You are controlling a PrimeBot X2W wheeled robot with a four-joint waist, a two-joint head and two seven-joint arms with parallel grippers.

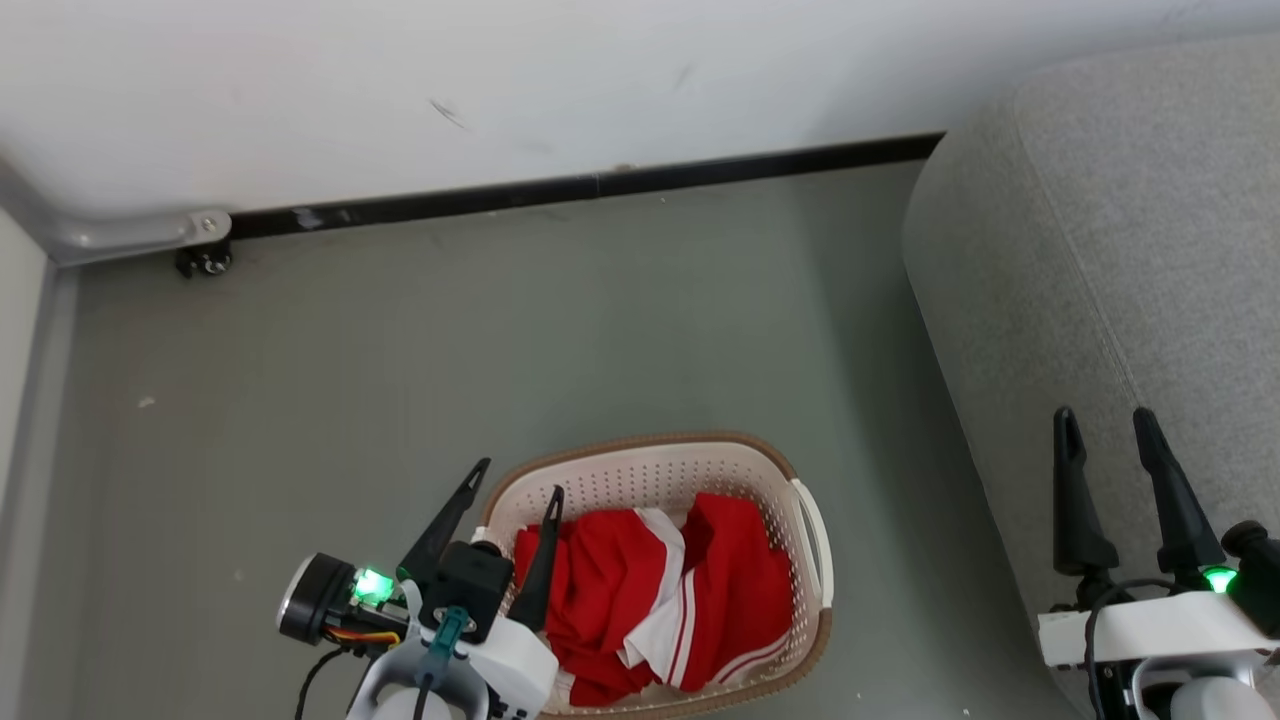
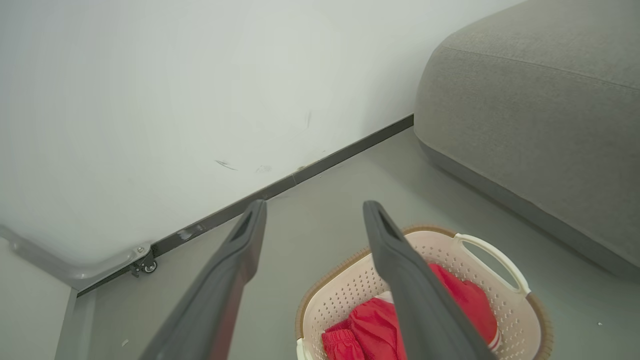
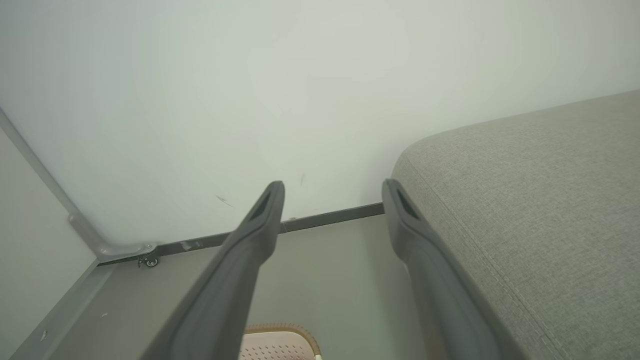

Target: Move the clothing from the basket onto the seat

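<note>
Far left, a grey metal rail [image 1: 130, 232] meets the white wall [image 1: 500, 80], with one small dark caster [image 1: 205, 260] under its end. A black skirting strip [image 1: 600, 185] runs right from there along the far edge of the grey-green floor [image 1: 500, 350]. Near left, the left hand [image 1: 520, 476] stands with its two dark fingers spread wide and nothing between them. In the head view one finger lies outside the basket's left rim and the other over its interior; contact with the contents cannot be confirmed. One green lamp [image 1: 372, 585] is lit at its wrist. One basket [image 1: 640, 443] sits on the floor near centre: cream, perforated walls, brown rim, one white handle [image 1: 812, 530] visible on its right side. It contains the clothing [image 1: 600, 590], crumpled bright red fabric with white panels and thin red-and-white stripe trim; the number of garments cannot be told. Right, one large grey upholstered seat [image 1: 1130, 250] with a stitched seam stands apart from the basket. The right hand [image 1: 1103, 413] hangs over the seat's near left edge, two fingers spread wide, holding nothing, one green lamp [image 1: 1218, 578] lit.
</note>
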